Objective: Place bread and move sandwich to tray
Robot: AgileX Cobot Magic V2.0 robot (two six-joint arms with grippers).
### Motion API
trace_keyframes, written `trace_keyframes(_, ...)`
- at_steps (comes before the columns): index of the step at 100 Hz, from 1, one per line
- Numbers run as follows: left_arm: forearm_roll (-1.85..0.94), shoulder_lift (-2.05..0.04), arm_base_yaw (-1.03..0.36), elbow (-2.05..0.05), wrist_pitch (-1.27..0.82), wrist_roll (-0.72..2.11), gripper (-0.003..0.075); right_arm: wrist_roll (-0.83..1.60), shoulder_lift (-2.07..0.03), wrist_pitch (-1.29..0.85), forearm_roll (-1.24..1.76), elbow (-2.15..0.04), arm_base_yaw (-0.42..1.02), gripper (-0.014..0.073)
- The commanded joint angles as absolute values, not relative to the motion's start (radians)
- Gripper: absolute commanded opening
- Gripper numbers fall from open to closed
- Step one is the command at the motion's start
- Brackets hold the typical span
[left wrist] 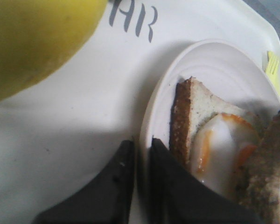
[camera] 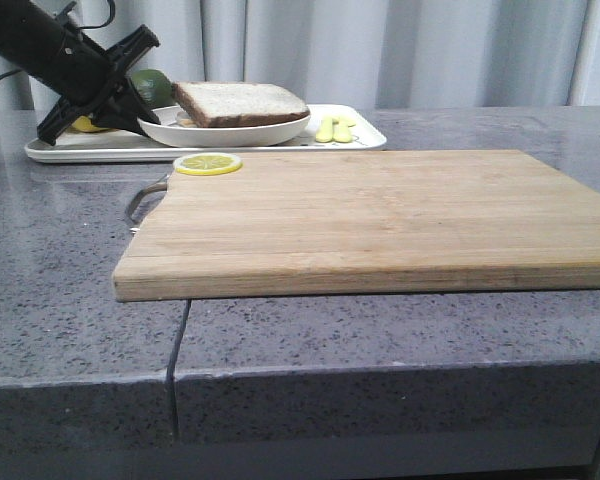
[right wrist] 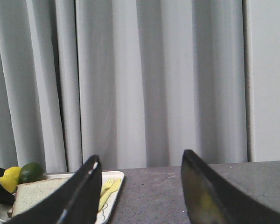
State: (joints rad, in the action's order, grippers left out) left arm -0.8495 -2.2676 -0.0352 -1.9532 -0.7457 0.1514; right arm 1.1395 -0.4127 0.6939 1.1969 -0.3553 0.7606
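The sandwich (camera: 242, 102) lies in a shallow white dish (camera: 225, 131) on the white tray (camera: 100, 150) at the far left. Its top bread slice covers the egg in the front view. In the left wrist view the lower slice (left wrist: 186, 112), the egg (left wrist: 219, 144) and the top bread (left wrist: 270, 172) show. My left gripper (camera: 145, 118) (left wrist: 141, 142) is shut on the dish's rim (left wrist: 149, 121), one finger inside and one outside. My right gripper (right wrist: 140, 161) is open and empty, held above the counter; it is out of the front view.
A wooden cutting board (camera: 380, 215) with a metal handle (camera: 145, 200) lies at the counter's front, a lemon slice (camera: 208, 163) on its far left corner. On the tray are a lemon (left wrist: 32, 37), a lime (camera: 152, 82) and yellow cutlery (camera: 335, 128). Curtains hang behind.
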Motion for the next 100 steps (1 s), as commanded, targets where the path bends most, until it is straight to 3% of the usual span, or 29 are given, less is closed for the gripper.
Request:
trace_keyframes(1,-0.891,-2.204,-0.037,-1.986,-0.74,0.141,0.0174,1.151,-0.417,0.718,1.154,-0.379,0.755,0.0401)
trace_keyframes(9,-0.891,-2.204,-0.037,-1.986,-0.747,0.141,0.0266,1.151,-0.417,0.718,1.154,-0.379,0.755,0.0401)
trace_keyframes(16,-0.891,-2.204,-0.037,-1.986,-0.749,0.141,0.0298,1.151,-0.417,0.718,1.154,-0.379,0.755,0.0401)
trace_keyframes(68,-0.605,-2.169,-0.036,-2.165,-0.91,0.084,0.0295,1.151,-0.417,0.723,1.154,-0.379,0.755,0.0401)
trace_keyframes(100,-0.535,-2.033,0.0,-2.27,-1.044,0.082,0.0295,1.151,-0.417,0.73,1.154,-0.379,0.755,0.0401)
